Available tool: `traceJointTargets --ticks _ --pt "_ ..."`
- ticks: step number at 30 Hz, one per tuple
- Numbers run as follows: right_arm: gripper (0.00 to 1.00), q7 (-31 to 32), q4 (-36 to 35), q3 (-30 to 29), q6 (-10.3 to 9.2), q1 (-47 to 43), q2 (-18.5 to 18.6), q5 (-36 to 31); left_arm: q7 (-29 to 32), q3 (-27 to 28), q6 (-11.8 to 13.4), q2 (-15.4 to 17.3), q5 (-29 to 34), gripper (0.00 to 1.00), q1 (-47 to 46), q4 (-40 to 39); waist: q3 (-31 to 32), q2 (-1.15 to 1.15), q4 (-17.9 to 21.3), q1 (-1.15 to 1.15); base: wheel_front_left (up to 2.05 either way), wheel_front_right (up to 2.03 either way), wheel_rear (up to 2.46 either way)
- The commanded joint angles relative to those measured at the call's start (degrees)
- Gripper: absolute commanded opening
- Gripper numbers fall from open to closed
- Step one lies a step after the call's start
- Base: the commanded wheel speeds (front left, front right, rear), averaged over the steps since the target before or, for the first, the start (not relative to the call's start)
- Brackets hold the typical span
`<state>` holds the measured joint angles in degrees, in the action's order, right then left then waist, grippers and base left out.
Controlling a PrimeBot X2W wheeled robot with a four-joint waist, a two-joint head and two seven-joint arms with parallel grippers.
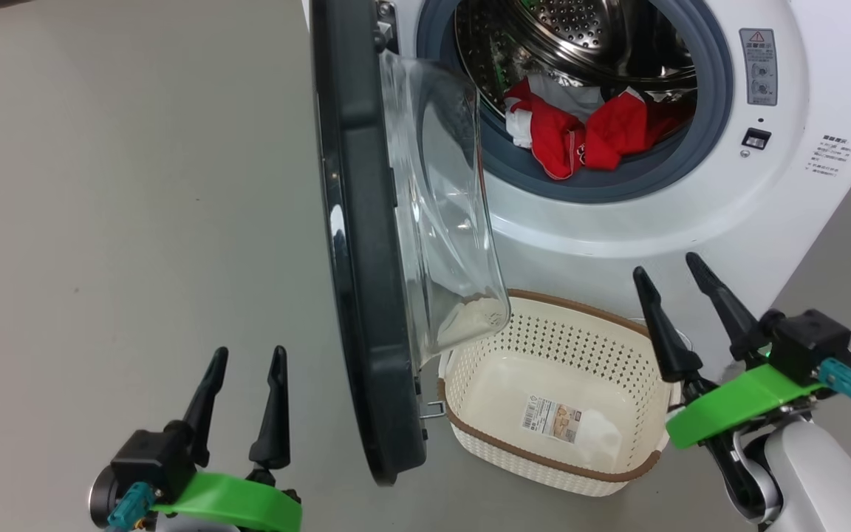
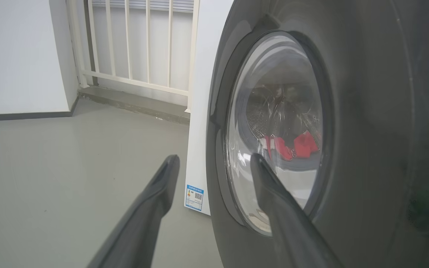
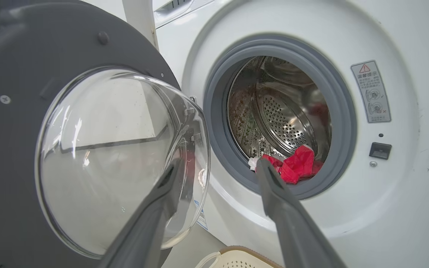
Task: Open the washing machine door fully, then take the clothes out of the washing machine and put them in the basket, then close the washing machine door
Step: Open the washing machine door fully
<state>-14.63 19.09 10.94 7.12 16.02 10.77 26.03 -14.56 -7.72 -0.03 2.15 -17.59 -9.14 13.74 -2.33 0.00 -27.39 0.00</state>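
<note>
The white washing machine [image 1: 691, 214] stands ahead with its door [image 1: 366, 281] swung out edge-on, black rim and clear glass bowl [image 3: 117, 156] facing the opening. Red and white clothes [image 1: 580, 125] lie low in the steel drum [image 3: 285, 119], also visible as clothes [image 3: 296, 167] past my right fingers. The cream basket [image 1: 551, 391] sits empty on the floor below the opening. My left gripper [image 1: 247, 358] is open, left of the door's outer face [image 2: 367, 111]. My right gripper [image 1: 668, 267] is open above the basket's right end, holding nothing.
Grey floor [image 1: 115, 222] spreads wide to the left of the door. A white railing [image 2: 140, 41] and wall stand beyond the machine's side, which carries a small blue label [image 2: 194, 197]. A warning sticker [image 1: 758, 66] and latch slot [image 1: 756, 138] sit right of the opening.
</note>
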Motion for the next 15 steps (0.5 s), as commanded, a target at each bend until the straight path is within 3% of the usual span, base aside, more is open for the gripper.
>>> traceJointTargets --ticks 1,7,15 --pt "1.0 -0.4 -2.1 -0.4 0.36 -0.6 -0.5 -1.5 -0.4 1.7 0.2 0.7 0.5 1.0 -0.4 -1.6 0.0 0.0 0.0 0.0 0.0 0.0 0.0" --pt "1.0 -0.4 -4.1 -4.8 0.36 -3.7 -3.2 -5.1 -0.4 1.4 0.1 0.7 0.3 1.0 -0.5 -1.7 -0.2 0.0 0.0 0.0 0.0 0.0 0.0" --pt "1.0 -0.4 -4.7 -4.2 0.36 -5.4 -4.4 -6.2 -0.4 1.3 0.5 0.7 0.4 1.0 -0.5 -1.9 -0.4 0.0 0.2 0.0 0.0 0.0 0.0"
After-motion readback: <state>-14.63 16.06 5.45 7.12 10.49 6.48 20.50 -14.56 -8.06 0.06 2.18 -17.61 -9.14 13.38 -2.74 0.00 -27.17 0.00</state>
